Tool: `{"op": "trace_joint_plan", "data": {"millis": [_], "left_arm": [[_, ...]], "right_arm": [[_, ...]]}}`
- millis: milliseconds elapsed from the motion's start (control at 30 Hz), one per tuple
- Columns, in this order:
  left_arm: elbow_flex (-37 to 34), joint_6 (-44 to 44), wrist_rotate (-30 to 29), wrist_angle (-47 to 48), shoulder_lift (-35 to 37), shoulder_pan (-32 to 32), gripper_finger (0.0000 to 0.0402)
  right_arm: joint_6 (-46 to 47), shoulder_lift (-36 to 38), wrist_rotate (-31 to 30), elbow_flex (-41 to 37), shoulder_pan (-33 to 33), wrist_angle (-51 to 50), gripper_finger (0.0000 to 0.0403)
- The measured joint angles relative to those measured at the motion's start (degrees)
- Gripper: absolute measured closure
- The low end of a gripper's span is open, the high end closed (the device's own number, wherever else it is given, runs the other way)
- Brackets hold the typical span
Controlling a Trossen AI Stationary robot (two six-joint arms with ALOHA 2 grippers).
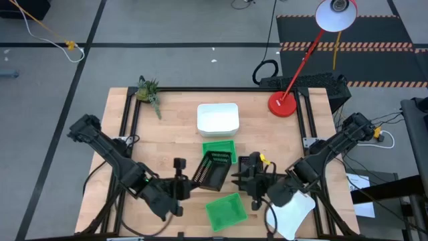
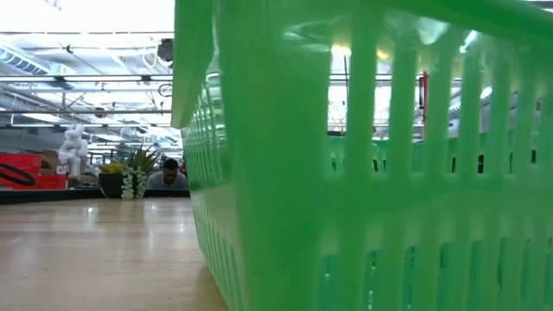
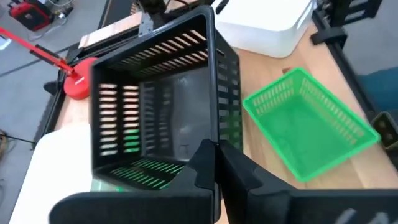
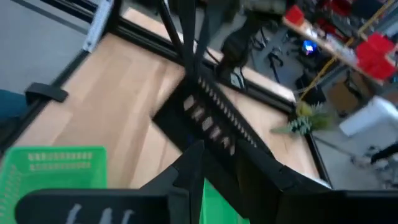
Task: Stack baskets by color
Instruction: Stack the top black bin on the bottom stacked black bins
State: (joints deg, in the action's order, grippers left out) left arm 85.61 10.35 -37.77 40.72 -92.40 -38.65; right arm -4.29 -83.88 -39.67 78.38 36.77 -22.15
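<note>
A black slatted basket (image 1: 214, 167) hangs tilted between my two grippers, partly over a green basket (image 1: 219, 147) at the table's middle. My left gripper (image 1: 189, 179) is shut on the black basket (image 3: 155, 106), whose open side faces that wrist. My right gripper (image 1: 239, 178) stands at the basket's right side (image 4: 211, 121) with its fingers (image 4: 189, 165) apart. A second green basket (image 1: 225, 211) lies by the near edge and fills the low view (image 2: 371, 173). A white basket stands behind the middle. My left gripper pinches the black basket's rim (image 3: 213, 140) near a corner between its two fingers, coming from the table's left. The basket is tipped on its side. Whether its far end rests on the green basket below, I cannot tell. Whether my right gripper touches the black basket, I cannot tell.
A red lamp base (image 1: 282, 104) stands at the far right, and a small plant (image 1: 148, 90) lies at the far left corner. Another white basket (image 1: 297, 214) lies under my right arm at the near right. Bare wood shows along the table's left side.
</note>
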Motion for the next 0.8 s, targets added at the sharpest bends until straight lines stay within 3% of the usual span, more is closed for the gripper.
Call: {"op": "trace_joint_plan", "data": {"millis": [133, 433, 667, 800], "left_arm": [[5.9, -2.3, -1.6, -0.2, -5.8, 0.8, 0.0397], [16.9, -8.0, -8.4, -0.6, -17.6, 2.7, 0.0397], [25.5, -10.7, -12.0, -0.5, -26.8, 4.8, 0.0397], [28.2, -7.7, -12.2, -0.7, -29.2, 6.0, 0.0397]], "right_arm": [[-0.5, 0.0, -3.0, 2.0, 2.8, -0.7, 0.0319], [8.3, 2.8, -18.7, 4.1, 9.3, -1.9, 0.0319], [16.9, 4.0, -18.8, 4.1, 9.9, -13.0, 0.0318], [19.4, 4.2, -17.0, 4.1, 9.8, -19.2, 0.0318]]}}
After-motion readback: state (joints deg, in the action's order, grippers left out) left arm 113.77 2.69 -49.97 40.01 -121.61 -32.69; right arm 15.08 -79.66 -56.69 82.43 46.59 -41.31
